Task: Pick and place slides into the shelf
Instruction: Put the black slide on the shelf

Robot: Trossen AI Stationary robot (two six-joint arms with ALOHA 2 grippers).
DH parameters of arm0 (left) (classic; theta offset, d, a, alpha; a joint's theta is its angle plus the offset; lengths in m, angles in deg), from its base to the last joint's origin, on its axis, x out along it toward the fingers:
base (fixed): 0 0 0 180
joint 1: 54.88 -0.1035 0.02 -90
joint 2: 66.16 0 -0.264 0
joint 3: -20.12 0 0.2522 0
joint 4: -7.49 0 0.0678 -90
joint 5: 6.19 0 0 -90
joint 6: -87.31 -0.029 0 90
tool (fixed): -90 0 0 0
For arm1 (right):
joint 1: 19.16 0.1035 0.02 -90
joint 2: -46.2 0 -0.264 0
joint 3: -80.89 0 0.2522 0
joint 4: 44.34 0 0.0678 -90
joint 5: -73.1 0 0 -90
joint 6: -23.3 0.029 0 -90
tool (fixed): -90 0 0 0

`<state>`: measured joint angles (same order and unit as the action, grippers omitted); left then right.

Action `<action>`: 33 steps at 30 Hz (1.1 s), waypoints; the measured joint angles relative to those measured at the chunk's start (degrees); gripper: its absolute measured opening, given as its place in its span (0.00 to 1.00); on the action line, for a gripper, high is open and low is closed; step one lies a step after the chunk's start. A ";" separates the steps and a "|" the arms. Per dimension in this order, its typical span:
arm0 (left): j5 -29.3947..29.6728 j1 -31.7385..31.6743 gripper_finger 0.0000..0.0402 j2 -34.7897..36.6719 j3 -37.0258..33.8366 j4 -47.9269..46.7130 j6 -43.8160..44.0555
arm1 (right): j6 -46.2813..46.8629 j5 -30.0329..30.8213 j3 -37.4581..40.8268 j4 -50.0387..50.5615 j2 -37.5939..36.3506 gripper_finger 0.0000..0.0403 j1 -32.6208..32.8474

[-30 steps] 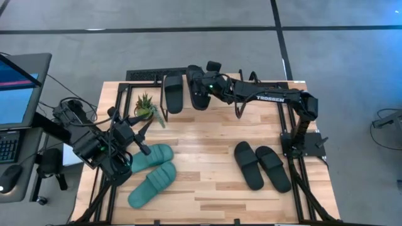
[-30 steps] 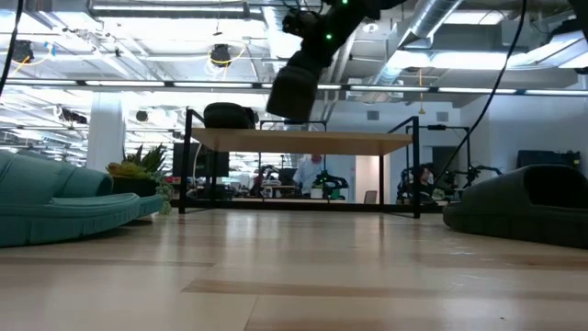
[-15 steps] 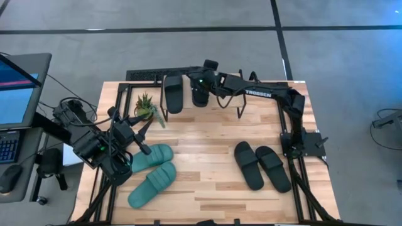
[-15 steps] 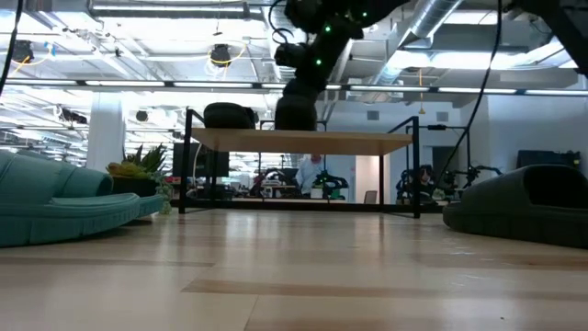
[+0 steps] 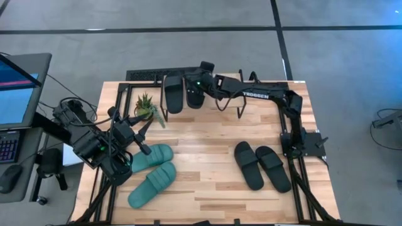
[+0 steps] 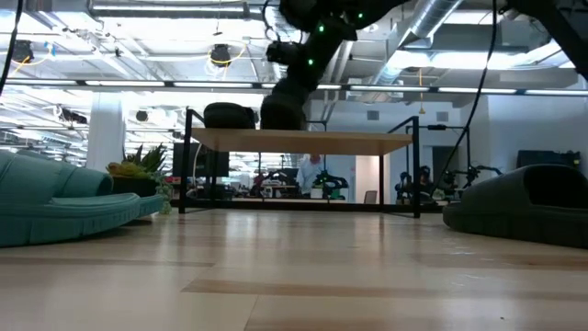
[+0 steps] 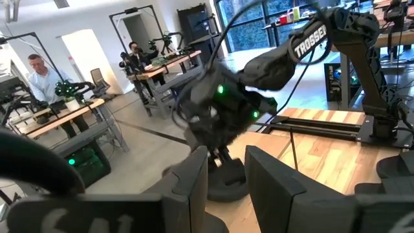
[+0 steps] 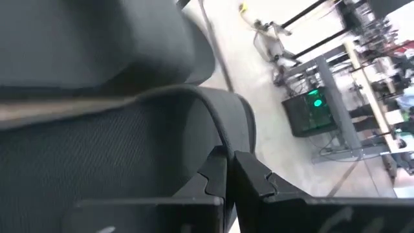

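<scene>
A black slide [image 5: 193, 95] is in my right gripper [image 8: 230, 173], which is shut on it over the shelf [image 5: 213, 108] at the table's far edge. In the low view this slide [image 6: 281, 108] reaches down to the shelf's top board [image 6: 349, 141]. A second black slide [image 5: 173, 93] lies on the shelf just to its left. Two teal slides [image 5: 151, 169] lie on the table near my left gripper [image 7: 226, 188], which is open and waits at the table's left. Two more black slides [image 5: 260, 166] lie on the table's right. My right gripper pinches the black slide between its two fingers [image 8: 213, 173], right beside the wide strap [image 8: 194, 116]. The fingers come from above and from the table's right. The slide hangs below them, and its lower end [image 6: 279, 123] is at the shelf's top board; whether it rests there I cannot tell.
A small potted plant [image 5: 145, 105] stands left of the shelf. Bare tabletop [image 5: 201, 144] lies between the teal pair and the black pair. A monitor [image 5: 19, 88] stands off the table's left edge.
My right gripper has carried the black slide down from above the shelf to its top board. It has also shifted toward the table's left, closer to the slide lying there. The slide, tilted and lifted clear a second ago, now hangs more upright.
</scene>
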<state>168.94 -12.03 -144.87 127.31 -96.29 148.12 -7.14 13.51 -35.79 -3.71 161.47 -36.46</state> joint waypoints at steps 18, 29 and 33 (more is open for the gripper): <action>-0.36 0.00 0.23 -0.02 0.00 0.00 0.02 | 0.04 -0.42 0.04 -1.04 1.30 0.00 1.14; -0.31 0.00 0.23 -0.01 0.00 0.00 0.04 | 2.30 -0.53 0.13 -2.81 1.30 0.00 1.88; -0.31 0.00 0.23 -0.01 0.00 0.01 0.04 | 4.54 -0.48 0.13 -2.79 1.30 0.00 1.90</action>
<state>168.63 -12.03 -144.89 127.31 -96.28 148.17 -2.60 13.03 -35.66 -6.51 162.77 -34.56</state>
